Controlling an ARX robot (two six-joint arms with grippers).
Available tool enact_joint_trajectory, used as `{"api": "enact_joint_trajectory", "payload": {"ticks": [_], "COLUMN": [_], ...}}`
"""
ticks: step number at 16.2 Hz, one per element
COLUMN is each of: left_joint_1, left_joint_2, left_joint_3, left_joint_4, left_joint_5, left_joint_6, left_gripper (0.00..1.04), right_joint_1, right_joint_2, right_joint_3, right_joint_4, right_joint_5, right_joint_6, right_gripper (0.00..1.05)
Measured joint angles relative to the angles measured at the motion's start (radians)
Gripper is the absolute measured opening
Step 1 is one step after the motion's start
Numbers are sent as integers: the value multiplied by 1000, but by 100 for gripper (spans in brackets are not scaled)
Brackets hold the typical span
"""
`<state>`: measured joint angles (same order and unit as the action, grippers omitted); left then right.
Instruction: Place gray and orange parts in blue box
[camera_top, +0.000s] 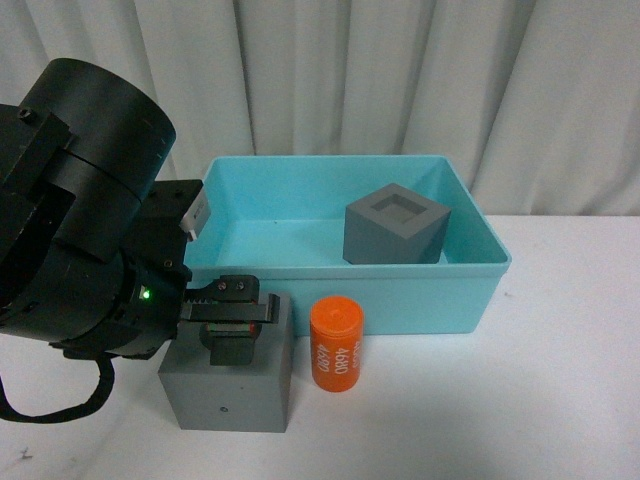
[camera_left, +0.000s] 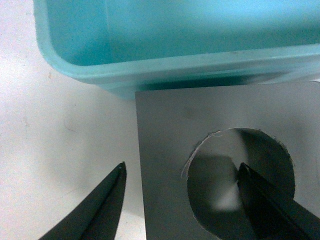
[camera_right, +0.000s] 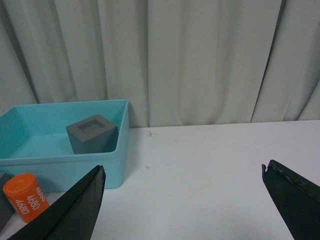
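Now our left pincer (camera_left: 182, 167) stands open astride one wall of the round-recess gray cube (camera_top: 228, 390), one finger in the hole, on the tabletop (camera_top: 560, 380) beside the orange cylinder (camera_top: 337, 345). The square-recess gray cube (camera_top: 395, 228) sits in the blue box (camera_top: 400, 295). Our right pincer (camera_right: 182, 170) gapes wide.

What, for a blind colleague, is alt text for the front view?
The left gripper is down on a gray cube before the blue box; an orange cylinder stands beside that cube, a second gray cube inside the box.
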<state>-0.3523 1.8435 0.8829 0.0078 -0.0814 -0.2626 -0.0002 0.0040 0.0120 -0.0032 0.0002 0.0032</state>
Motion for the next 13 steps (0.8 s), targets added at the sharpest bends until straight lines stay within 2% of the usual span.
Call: {"api": "enact_joint_trajectory", "payload": {"ticks": [4, 5, 9, 13], "left_joint_1": [14, 18, 52, 89], "left_joint_2": [-19, -38, -207, -402], "left_joint_3": [-6, -20, -111, -112], "left_joint_4": [-13, -23, -123, -235], "left_joint_5": [-7, -6, -19, -8], "left_joint_6": [8, 19, 118, 193], "left_gripper": [29, 22, 20, 19], "right_joint_1": [0, 0, 0, 0], "right_joint_2": [0, 0, 0, 0], "right_joint_3": [0, 0, 0, 0], "right_joint_4": [0, 0, 0, 0], "right_joint_5": [0, 0, 0, 0], "right_joint_6": [0, 0, 0, 0], "right_gripper": [98, 98, 98, 98]}}
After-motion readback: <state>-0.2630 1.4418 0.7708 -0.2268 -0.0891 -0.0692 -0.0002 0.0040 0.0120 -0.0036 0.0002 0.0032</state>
